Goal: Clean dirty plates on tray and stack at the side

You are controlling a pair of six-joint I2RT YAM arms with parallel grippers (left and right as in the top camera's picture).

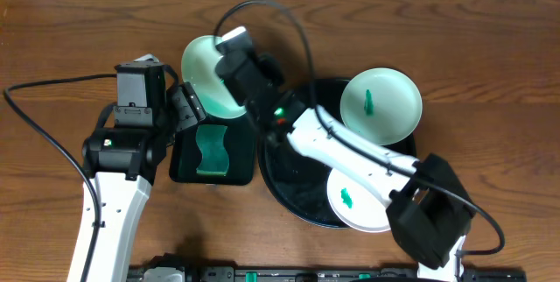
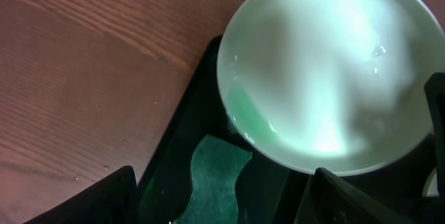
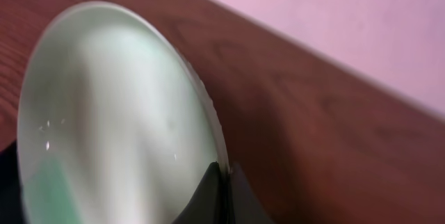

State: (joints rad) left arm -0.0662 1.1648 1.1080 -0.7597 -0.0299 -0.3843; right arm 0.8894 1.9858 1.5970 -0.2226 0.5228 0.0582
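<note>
My right gripper (image 1: 226,47) is shut on the rim of a pale mint-green plate (image 1: 206,76), holding it tilted above the far end of the small green tray. The right wrist view shows that plate (image 3: 104,113) on edge, with the gripper (image 3: 224,182) pinching its rim. The plate (image 2: 327,64) looks clean in the left wrist view. My left gripper (image 1: 194,117) stands open just left of it, over a green sponge (image 2: 212,179), holding nothing. On the black round tray (image 1: 289,190) rest a mint-green plate (image 1: 381,102) and a white plate (image 1: 354,199), each with a green smear.
The sponge (image 1: 213,149) lies in a dark green rectangular tray (image 1: 181,164) left of the black tray. Both arms' cables loop over the wooden table (image 1: 70,45). The right arm's links cross above the black tray.
</note>
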